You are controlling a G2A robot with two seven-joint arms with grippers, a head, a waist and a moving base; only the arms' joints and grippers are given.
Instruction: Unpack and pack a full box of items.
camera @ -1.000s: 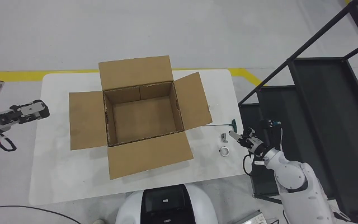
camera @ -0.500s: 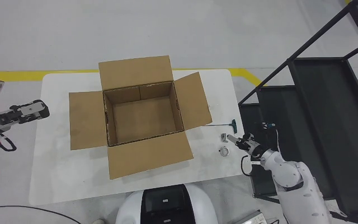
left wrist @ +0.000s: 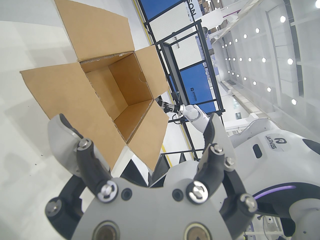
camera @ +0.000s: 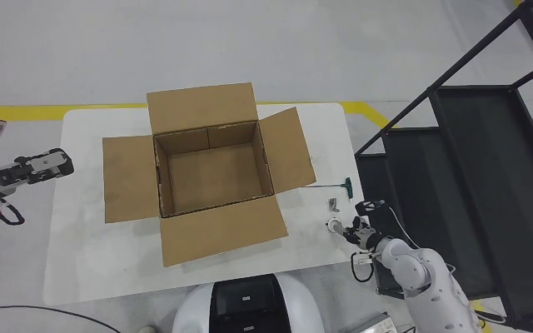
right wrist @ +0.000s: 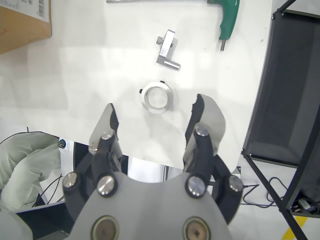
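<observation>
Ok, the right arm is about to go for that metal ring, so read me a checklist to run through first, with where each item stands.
1. Right gripper open: ok, fingers wide apart.
2. Metal ring lined up: ok, it lies flat just ahead of the fingertips, roughly centred between them.
3. Ring free of neighbours: ok, the bracket and hex key lie apart from it.
4. Gripper height above the ring: cannot tell.
5. Box ready to receive: ok, all four flaps folded out.
6. Left gripper out of the way: ok, open and well apart from the box.
</observation>
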